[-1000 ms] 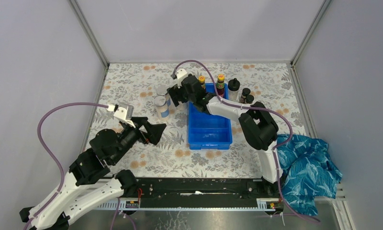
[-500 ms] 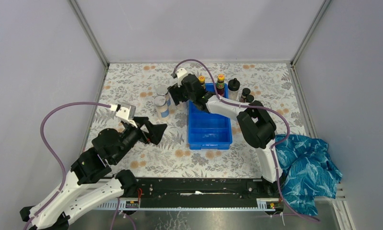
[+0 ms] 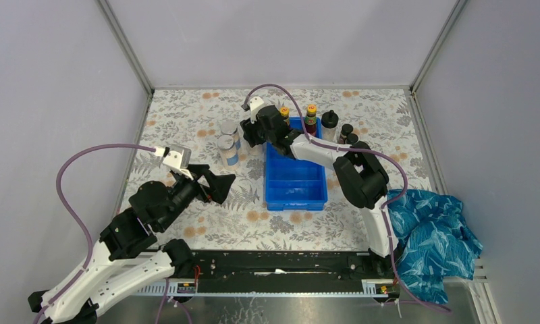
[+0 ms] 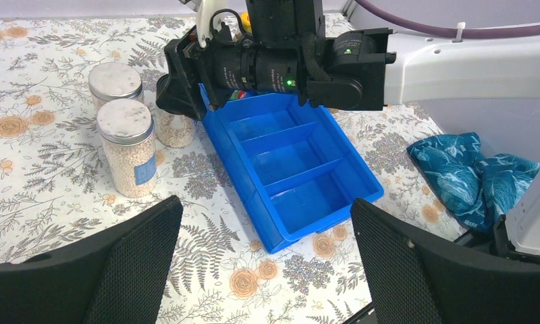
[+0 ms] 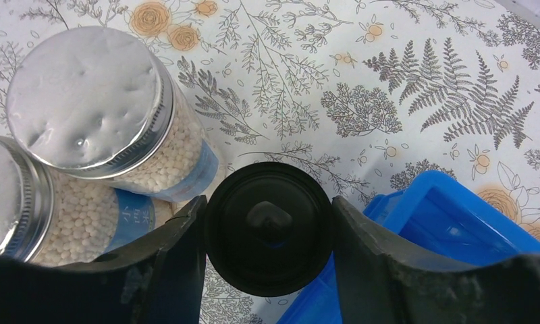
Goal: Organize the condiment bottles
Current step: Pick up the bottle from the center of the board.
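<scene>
- The right tool (image 5: 267, 233) is clamped on a black-capped bottle (image 5: 267, 219), just beside the blue tray (image 5: 456, 223) and two silver-lidded jars (image 5: 85, 101).
- The left tool (image 4: 264, 206) is held apart above the tabletop (image 4: 44, 182).

Counts by kind. Silver-lidded blue-labelled jar (image 3: 225, 143): two. Dark red bottle with yellow-orange cap (image 3: 311, 113): two. Clear bottle with black domed cap (image 3: 329, 120): two. Short dark black-capped jar (image 3: 352, 139): two; eight in all. Blue compartmented tray (image 3: 294, 182): one. Blue patterned cloth (image 3: 433, 236): one. Robot arm (image 3: 129, 233): two.
</scene>
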